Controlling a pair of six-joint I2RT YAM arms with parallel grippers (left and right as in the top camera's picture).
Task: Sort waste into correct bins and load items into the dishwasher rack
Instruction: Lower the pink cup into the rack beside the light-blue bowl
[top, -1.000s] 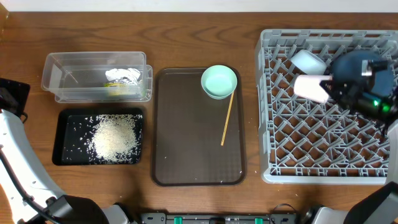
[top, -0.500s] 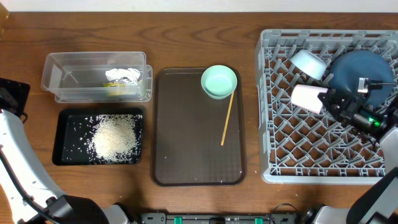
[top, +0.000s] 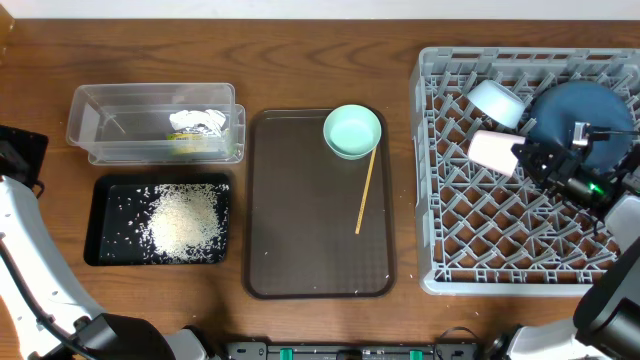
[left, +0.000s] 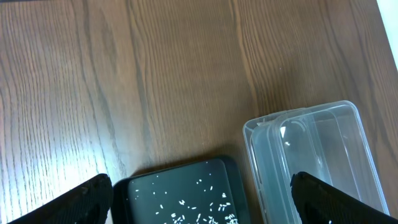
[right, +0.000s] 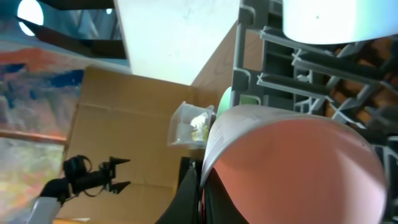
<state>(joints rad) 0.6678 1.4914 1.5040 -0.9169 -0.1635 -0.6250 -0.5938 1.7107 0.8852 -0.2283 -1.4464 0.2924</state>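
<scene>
My right gripper (top: 522, 157) is shut on the rim of the small pale-pink cup (top: 492, 151) and holds it on its side over the grey dishwasher rack (top: 440, 275). The cup fills the right wrist view (right: 298, 168), the fingers (right: 202, 193) pinching its wall. In the rack lie the dark-blue dish (top: 575, 110) and the light-blue bowl (top: 497, 100). The mint-green bowl (top: 352, 131) and wooden stick (top: 366, 190) lie on the brown tray (top: 300, 270). Rice (top: 185, 220) lies in the black tray (top: 100, 215). The wrapper (top: 195, 130) is in the clear tub (top: 95, 125). My left gripper (left: 199, 199) is open above the bare table left of the black tray (left: 180, 193).
The brown serving tray stands between the bins and the rack. Bare wooden table (left: 124, 81) lies beyond the black tray and clear tub (left: 323, 162). The left arm's white link (top: 30, 260) runs along the table's left edge.
My right gripper has carried the pink cup a short way, first down and left over the rack, then slightly back up. The left arm has not moved.
</scene>
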